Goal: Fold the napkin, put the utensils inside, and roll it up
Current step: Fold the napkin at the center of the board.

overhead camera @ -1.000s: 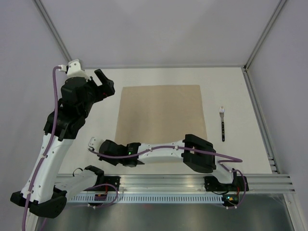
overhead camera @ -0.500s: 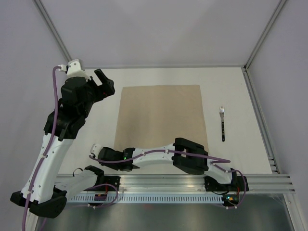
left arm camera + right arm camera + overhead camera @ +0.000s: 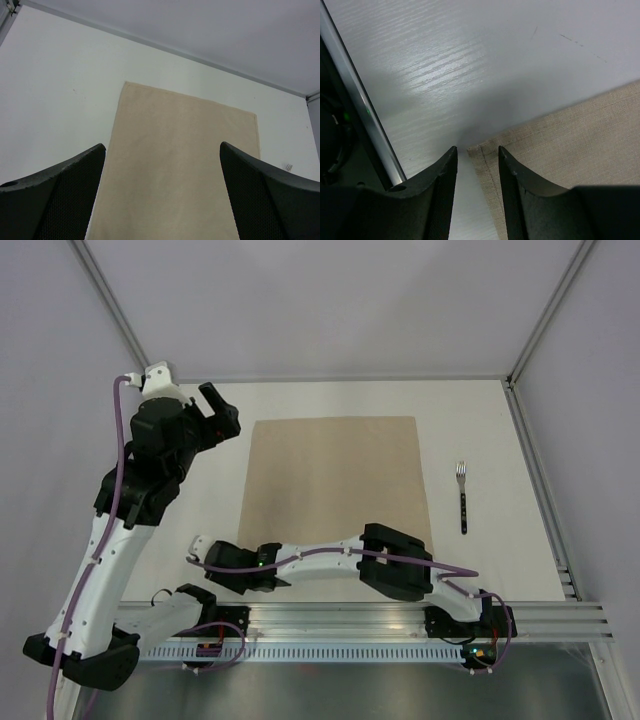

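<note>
The beige napkin [image 3: 335,475] lies flat and unfolded in the middle of the table. A dark-handled fork [image 3: 462,496] lies to its right, tines pointing away; no other utensil shows. My right gripper [image 3: 240,565] reaches across to the napkin's near-left corner. In the right wrist view its jaws [image 3: 477,150] are open a little and straddle that corner of the napkin [image 3: 580,130], which lies flat between them. My left gripper [image 3: 218,412] is open and empty, held above the table at the far left. The left wrist view shows it [image 3: 162,147] looking out across the napkin [image 3: 185,120].
The right arm's elbow [image 3: 400,560] lies over the napkin's near edge. A metal rail [image 3: 350,615] runs along the near side of the table and shows in the right wrist view [image 3: 360,115]. Grey walls enclose the table. The fork's tines [image 3: 287,166] peek in at the left wrist view's right edge.
My right arm has lowered its gripper to the napkin's near-left corner. The left arm has barely shifted. The napkin and fork have not moved.
</note>
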Robot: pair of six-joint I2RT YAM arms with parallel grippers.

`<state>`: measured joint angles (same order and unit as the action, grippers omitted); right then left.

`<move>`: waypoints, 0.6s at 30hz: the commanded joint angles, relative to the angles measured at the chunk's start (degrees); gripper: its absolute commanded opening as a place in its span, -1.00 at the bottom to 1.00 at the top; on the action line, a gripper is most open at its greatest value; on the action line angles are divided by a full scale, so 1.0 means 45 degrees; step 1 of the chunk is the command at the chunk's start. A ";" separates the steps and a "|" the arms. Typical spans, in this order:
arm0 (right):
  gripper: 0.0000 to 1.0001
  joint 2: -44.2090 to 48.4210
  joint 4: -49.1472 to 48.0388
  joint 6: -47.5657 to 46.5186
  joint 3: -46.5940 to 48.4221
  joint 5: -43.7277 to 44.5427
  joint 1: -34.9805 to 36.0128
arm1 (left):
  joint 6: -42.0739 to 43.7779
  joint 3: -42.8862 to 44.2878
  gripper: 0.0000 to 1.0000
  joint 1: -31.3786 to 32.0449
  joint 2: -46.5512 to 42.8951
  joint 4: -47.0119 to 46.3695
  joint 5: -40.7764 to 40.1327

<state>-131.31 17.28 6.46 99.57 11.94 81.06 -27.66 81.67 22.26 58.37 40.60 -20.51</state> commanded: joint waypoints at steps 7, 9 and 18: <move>-0.18 -0.0566 0.0203 0.0732 -0.0017 -0.0857 -0.0590 | 0.0014 -0.0102 0.99 -0.0006 0.0096 -0.0291 -0.0012; -0.27 -0.0606 0.0223 0.0733 -0.0056 -0.0897 -0.0688 | 0.0014 -0.0121 0.99 -0.0006 0.0096 -0.0272 -0.0031; -0.77 -0.0704 0.0418 0.0616 0.0080 -0.0936 -0.0708 | 0.0053 -0.0063 0.99 -0.0006 0.0115 -0.0272 -0.0070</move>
<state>-131.81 15.86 9.19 99.57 7.97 78.13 -27.66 81.21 22.26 58.78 40.60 -20.53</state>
